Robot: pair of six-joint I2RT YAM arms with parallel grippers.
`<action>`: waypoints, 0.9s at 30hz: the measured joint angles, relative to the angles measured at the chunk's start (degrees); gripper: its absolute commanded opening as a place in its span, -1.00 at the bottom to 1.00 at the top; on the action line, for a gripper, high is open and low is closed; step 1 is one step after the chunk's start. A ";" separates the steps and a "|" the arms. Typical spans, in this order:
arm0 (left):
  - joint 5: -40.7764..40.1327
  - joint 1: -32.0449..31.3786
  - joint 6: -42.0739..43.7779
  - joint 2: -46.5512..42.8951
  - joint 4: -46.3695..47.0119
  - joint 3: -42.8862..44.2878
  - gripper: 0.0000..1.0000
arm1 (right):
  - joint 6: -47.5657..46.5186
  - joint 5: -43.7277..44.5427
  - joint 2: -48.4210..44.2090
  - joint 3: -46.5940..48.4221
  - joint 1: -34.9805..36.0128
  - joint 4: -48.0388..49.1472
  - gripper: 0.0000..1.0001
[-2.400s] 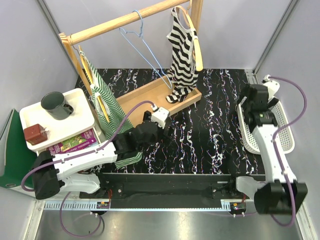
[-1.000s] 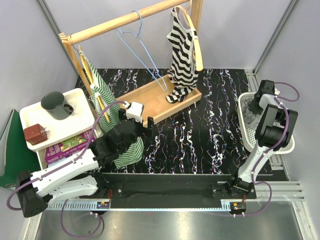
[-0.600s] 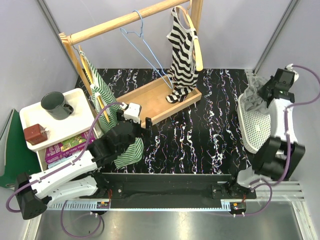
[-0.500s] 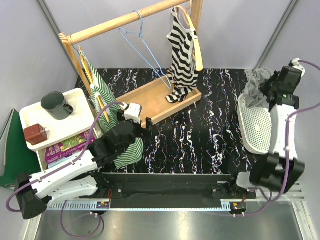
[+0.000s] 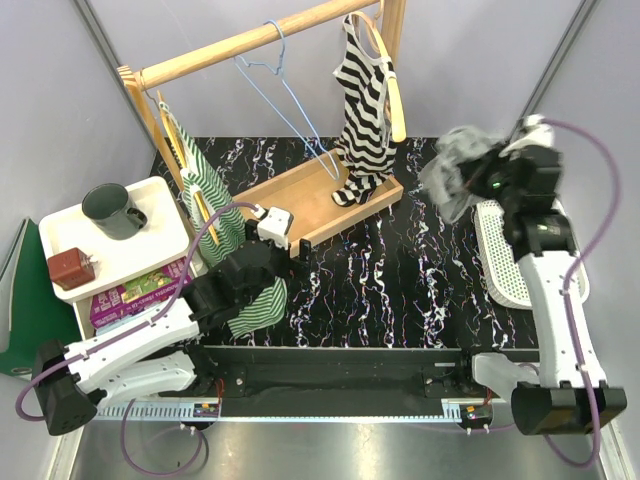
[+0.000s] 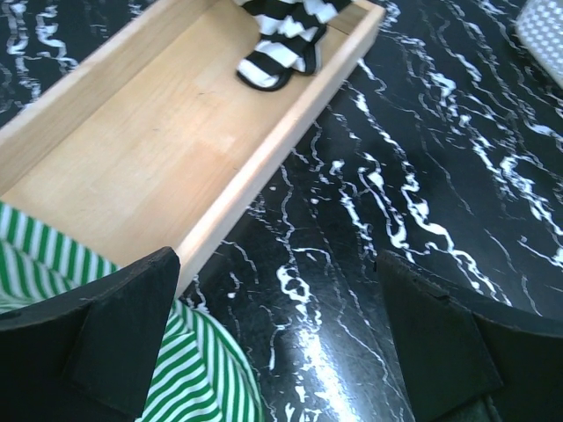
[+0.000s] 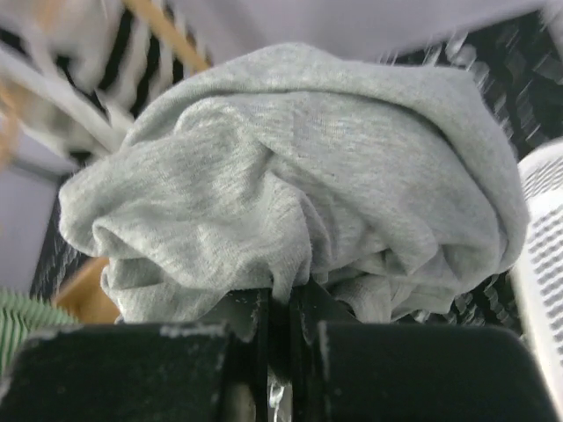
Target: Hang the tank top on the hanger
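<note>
Right gripper [image 5: 487, 178] is clamped on the tank top [image 5: 458, 166], a grey bunched wad. A moment ago we had it up over the white basket [image 5: 512, 262]. Now it has swung left, clear of the basket and in the air above the table [image 5: 400, 270].

Hanger [image 5: 285, 100] hangs on the wooden rail [image 5: 250, 40], well apart from the top.

Left gripper [image 6: 277, 294] has barely moved: jaws wide, nothing held, beside the wooden tray [image 6: 149, 149].

We judge pickup done. The top must be spread before threading.
</note>
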 measured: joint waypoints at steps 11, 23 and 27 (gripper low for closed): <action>5.90 0.00 -0.52 -0.42 0.02 -0.24 0.98 | 6.86 4.07 13.81 -17.35 31.32 -3.06 0.61; 9.07 0.02 -4.76 5.38 2.47 -1.03 0.98 | 9.64 4.83 14.53 -23.61 35.08 -1.77 0.80; 11.23 0.02 -5.99 10.97 3.04 -1.03 0.98 | 10.84 4.52 15.23 -27.08 35.08 -1.09 0.78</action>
